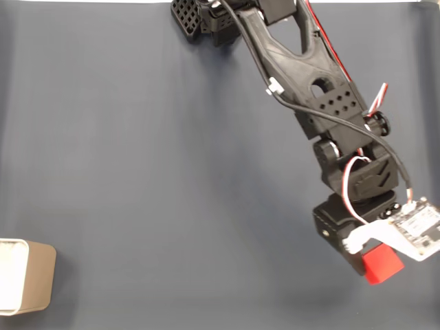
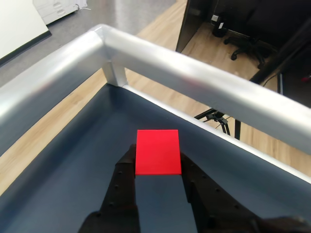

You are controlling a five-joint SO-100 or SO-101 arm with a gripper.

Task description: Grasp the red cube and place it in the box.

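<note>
Fingers of the gripper (image 2: 158, 167) are sitting nearest to the wrist camera, black and studded with small holes, and they are pressing on the red cube (image 2: 158, 151) from its left and right sides, so the pincer is pinching the cube between them. Judging from its plain, sharp-edged faces, the cube is probably light and stiff, maybe a little smooth, so I think it is not needing much force; taking it on two opposite flat faces, as the jaws are doing now, seems the safest way, because a hold on the corners could let it twist out. It is looking bright red, with no marks, and its top face is showing as a clean rectangle in the wrist view. Beyond the cube, the dark blue table (image 2: 73, 160) is running toward a silver metal rail (image 2: 194, 73) at its corner, and behind the rail a wooden floor (image 2: 160, 43) and an office chair (image 2: 245, 41) are showing. In the fixed view the cube (image 1: 382, 265) is sitting at the lower right, under the arm's white circuit board (image 1: 416, 230), while the black arm (image 1: 302, 69) is reaching down from the top. The box (image 1: 27, 275), pale with a white inside, is waiting far away at the lower left edge, well apart from the cube.
</note>
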